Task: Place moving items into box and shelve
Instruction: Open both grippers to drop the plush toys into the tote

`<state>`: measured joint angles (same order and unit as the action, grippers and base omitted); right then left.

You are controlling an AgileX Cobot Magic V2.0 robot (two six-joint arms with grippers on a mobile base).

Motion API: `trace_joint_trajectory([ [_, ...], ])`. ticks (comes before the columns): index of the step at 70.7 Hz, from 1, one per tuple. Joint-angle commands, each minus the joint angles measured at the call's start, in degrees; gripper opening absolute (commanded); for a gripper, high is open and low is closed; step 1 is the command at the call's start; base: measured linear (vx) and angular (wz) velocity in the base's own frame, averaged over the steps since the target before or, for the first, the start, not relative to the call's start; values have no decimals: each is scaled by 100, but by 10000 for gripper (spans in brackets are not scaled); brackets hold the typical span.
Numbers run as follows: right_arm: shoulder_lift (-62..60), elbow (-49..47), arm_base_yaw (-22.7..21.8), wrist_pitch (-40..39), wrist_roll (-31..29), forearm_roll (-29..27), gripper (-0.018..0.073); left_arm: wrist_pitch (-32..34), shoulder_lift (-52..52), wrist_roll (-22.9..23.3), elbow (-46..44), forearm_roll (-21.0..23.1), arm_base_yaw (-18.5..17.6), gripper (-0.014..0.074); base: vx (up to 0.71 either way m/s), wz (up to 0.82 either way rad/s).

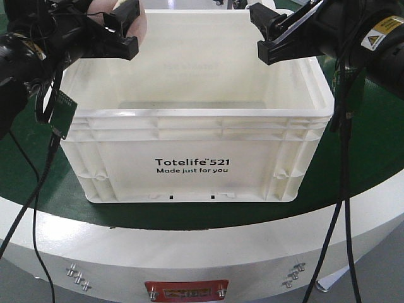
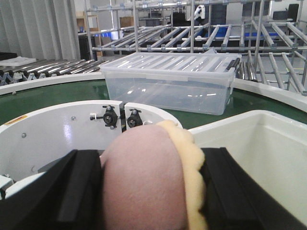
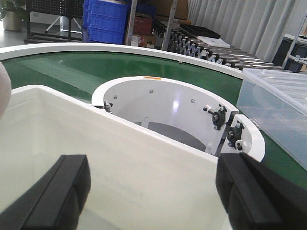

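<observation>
Cream-white plastic box (image 1: 126, 183) on the green surface (image 1: 372, 170), nothing seen inside; above its back left corner the left gripper (image 1: 128, 28) clamps the brownish-pink plush toy (image 2: 144, 177), not yet dropped; above its back right corner the right gripper (image 1: 268, 33) hangs wide, empty; other toy unseen; shelving apparently undone.

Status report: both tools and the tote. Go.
Left tool shut on pink plush toy, at left rim of tote. Right tool open, empty, over tote. No toy seen inside; nothing blocking.
</observation>
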<state>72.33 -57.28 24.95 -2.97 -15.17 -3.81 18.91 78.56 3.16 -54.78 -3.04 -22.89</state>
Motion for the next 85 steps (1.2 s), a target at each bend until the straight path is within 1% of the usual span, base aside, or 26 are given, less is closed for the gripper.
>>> trace_joint_trajectory([
  [1, -147, -180, 0, -514, 21, 9, 578, 589, -201, 52, -232, 39, -32, 536, 0, 0],
  [17, -147, -180, 0, -514, 21, 9, 578, 593, -194, 47, -232, 33, -32, 547, 0, 0],
  [24, -147, -180, 0, -514, 21, 9, 578, 593, -164, 47, -232, 33, -32, 586, 0, 0],
  [34, -147, -180, -11, -514, 21, 9, 578, 572, -97, 47, -232, 33, -32, 666, 0, 0],
  [41, -147, -180, -11, -514, 21, 9, 578, 585, -79, 47, -232, 33, -32, 690, 0, 0],
  [56, -147, -180, -11, -514, 21, 9, 578, 603, -79, 58, -232, 39, -32, 643, 0, 0],
  [85, -147, -180, -19, -514, 21, -9, 578, 547, -88, -7, -232, 39, -26, 470, 0, 0],
])
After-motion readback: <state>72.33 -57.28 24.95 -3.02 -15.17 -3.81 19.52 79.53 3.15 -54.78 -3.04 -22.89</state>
